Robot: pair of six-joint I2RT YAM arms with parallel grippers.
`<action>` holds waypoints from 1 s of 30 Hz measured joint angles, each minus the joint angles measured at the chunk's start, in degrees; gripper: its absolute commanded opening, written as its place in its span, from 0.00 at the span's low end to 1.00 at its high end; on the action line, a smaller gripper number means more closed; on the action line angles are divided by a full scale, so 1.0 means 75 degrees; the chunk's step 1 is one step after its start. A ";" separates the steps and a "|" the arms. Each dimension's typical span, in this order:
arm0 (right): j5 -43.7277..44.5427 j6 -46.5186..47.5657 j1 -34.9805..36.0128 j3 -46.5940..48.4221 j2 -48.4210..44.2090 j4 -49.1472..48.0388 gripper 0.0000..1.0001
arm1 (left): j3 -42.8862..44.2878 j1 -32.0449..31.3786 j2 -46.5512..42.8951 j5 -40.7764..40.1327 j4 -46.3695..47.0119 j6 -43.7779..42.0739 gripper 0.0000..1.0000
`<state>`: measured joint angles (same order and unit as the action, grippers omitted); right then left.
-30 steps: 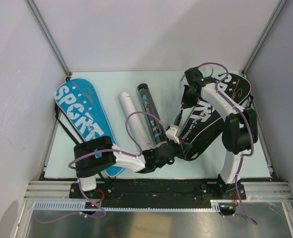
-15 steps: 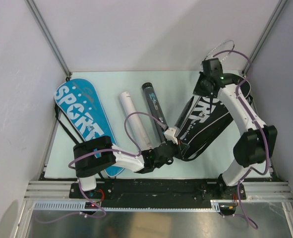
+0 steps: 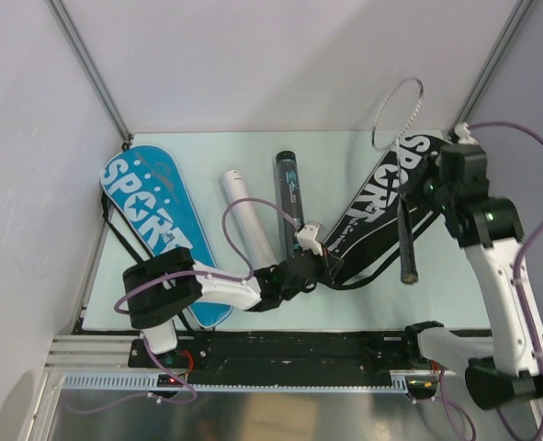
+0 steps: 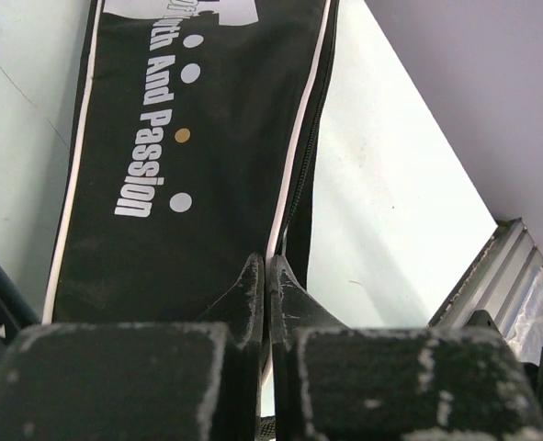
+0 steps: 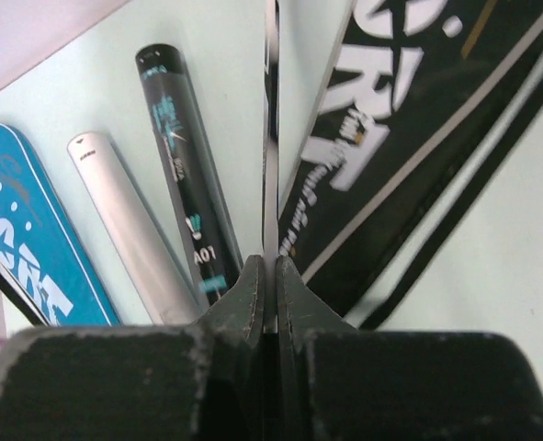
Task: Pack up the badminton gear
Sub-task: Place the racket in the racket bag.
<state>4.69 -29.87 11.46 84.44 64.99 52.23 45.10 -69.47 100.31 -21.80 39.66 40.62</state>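
Note:
My right gripper (image 3: 416,190) is shut on the thin shaft (image 5: 271,138) of a silver-framed racket (image 3: 397,112) and holds it above the table, head toward the back wall, dark handle (image 3: 406,255) hanging toward the front. The black "SPORT" cover (image 3: 374,207) lies diagonally under it and also shows in the right wrist view (image 5: 418,119). My left gripper (image 3: 329,265) is shut on the seam edge at the narrow end of the black cover (image 4: 188,165), a little above the table. In the left wrist view its tips (image 4: 267,276) pinch the white-piped edge.
A blue "SPORT" cover (image 3: 152,216) lies at the left, with its strap by the table's left edge. A white tube (image 3: 248,225) and a black tube (image 3: 289,188) lie side by side mid-table; both show in the right wrist view (image 5: 129,220) (image 5: 184,175). Walls close in the back and sides.
My right arm has swung right and up, carrying the silver racket clear of the black cover. The cover and black tube have shifted a little. My left gripper has kept its hold.

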 measured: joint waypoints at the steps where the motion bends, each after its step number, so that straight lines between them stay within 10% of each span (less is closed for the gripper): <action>1: 0.0006 -0.0067 -0.0047 -0.0181 -0.0353 0.0195 0.00 | 0.0017 0.0073 -0.0073 0.0047 -0.0079 0.0012 0.00; 15: 0.1346 -0.1638 -0.0122 -0.2072 -0.3812 0.2754 0.00 | 0.1215 0.1154 -0.0233 0.0557 -0.1728 0.0184 0.00; 30: 0.2084 -0.2396 -0.0125 -0.2911 -0.4447 0.3229 0.00 | 0.1722 0.1559 -0.0262 0.0956 -0.2530 0.0341 0.00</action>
<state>20.32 -47.83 10.52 62.61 31.64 76.44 58.02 -57.78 98.35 -14.63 20.69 43.18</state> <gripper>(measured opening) 0.040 0.009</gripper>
